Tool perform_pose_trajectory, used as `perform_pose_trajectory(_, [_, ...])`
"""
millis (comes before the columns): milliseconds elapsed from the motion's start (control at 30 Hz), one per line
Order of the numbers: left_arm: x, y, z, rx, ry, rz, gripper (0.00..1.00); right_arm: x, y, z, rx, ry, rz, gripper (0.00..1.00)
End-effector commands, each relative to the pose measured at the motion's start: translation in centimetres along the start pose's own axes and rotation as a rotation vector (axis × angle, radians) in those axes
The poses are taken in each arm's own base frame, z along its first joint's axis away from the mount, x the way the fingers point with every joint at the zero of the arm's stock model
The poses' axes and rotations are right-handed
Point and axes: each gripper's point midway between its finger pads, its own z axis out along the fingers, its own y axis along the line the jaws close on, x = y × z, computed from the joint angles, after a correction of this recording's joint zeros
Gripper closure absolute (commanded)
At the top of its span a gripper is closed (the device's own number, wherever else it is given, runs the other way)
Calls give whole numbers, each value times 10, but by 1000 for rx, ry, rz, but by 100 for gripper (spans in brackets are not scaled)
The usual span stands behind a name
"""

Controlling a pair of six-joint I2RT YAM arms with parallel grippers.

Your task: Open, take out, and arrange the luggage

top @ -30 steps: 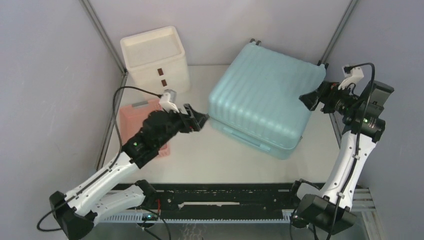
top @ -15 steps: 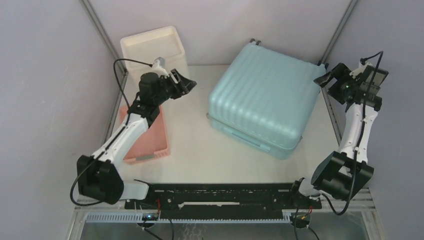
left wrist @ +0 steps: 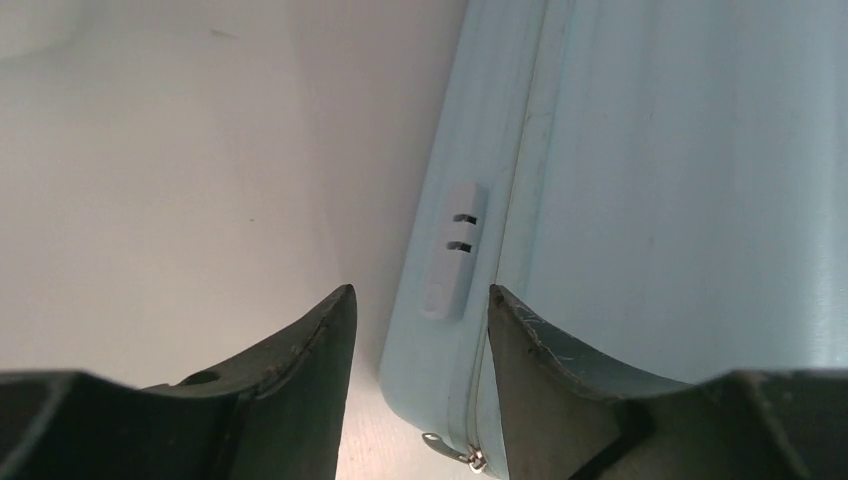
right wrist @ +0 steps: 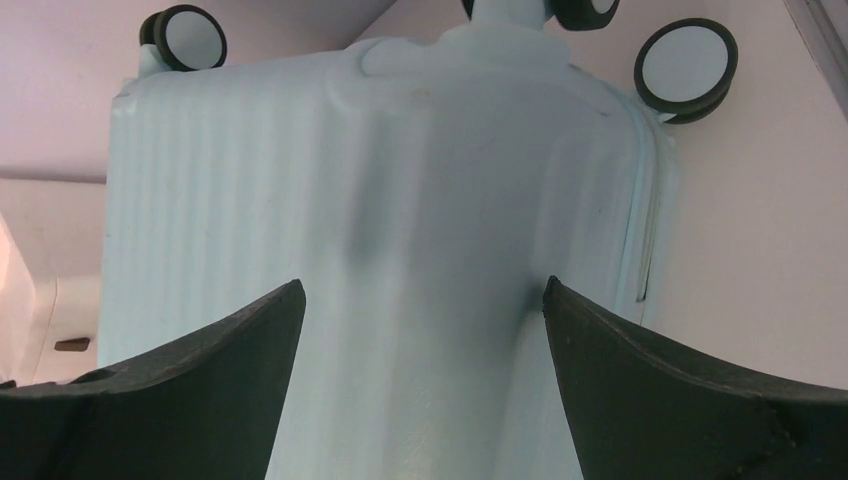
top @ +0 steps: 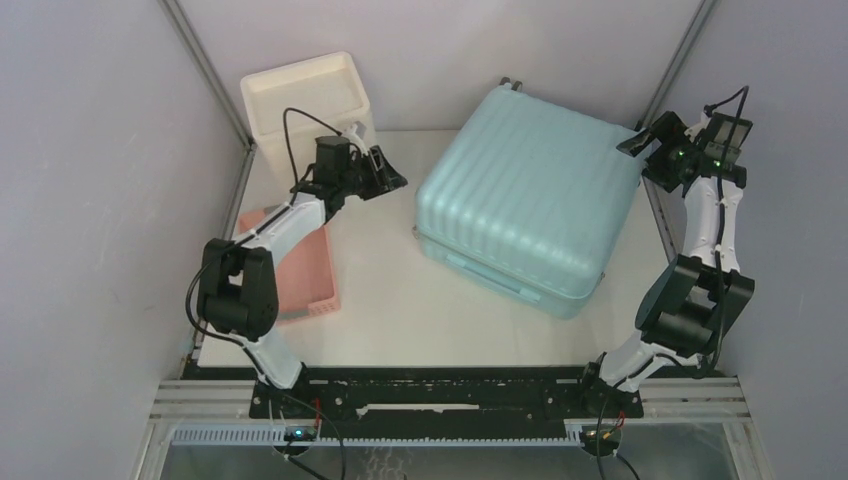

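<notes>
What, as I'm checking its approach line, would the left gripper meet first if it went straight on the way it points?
The left gripper would likely meet the luggage, at its side wall near the grey tab by the seam; depth is unclear.

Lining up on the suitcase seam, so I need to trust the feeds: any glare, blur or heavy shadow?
Top external: evenly lit and sharp, soft shadow under the luggage. Left wrist: table nearly washed out, seam readable, left fingers dark. Right wrist: shadow band down the luggage, right fingers dark.
</notes>
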Motion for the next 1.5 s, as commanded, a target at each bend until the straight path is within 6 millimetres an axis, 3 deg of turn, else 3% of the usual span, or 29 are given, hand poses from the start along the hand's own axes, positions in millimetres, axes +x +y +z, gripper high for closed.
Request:
perform_pose_trajectory(0, [-3,-39,7,147,25,121,44,6,26,10,-114,66,-7,3])
perform_pose_trajectory(167, [26,-40,6,223,59,131,44,46,52,10,-219,187,-48,4])
perform_pose_trajectory(500, [82,-40,-35,333,54,129,42,143,86,-9,-351,432,-126,8])
perform_pose_trajectory(800, [112,-46,-75,341,18,168,42,193,127,-25,-450,541,-259,8])
perform_pose_trajectory(867, [118,-54,-81,355,9,189,42,195,131,-29,-455,544,-323,8])
perform_pose_trajectory(933, [126,-63,-86,370,8,215,42,183,130,-35,-425,515,-406,7])
perform_pose_trajectory(1133, [142,-89,-91,408,8,248,41,100,120,-67,-334,285,-677,1])
perform_pose_trajectory(1200, [144,-96,-91,424,6,253,41,83,119,-83,-334,237,-772,0])
perform_pose_trajectory(1300, [144,-111,-90,453,1,264,41,82,128,-113,-428,227,-897,0])
perform_pose_trajectory(1467, [147,-143,-86,514,9,286,41,133,156,-170,-799,211,-1123,0])
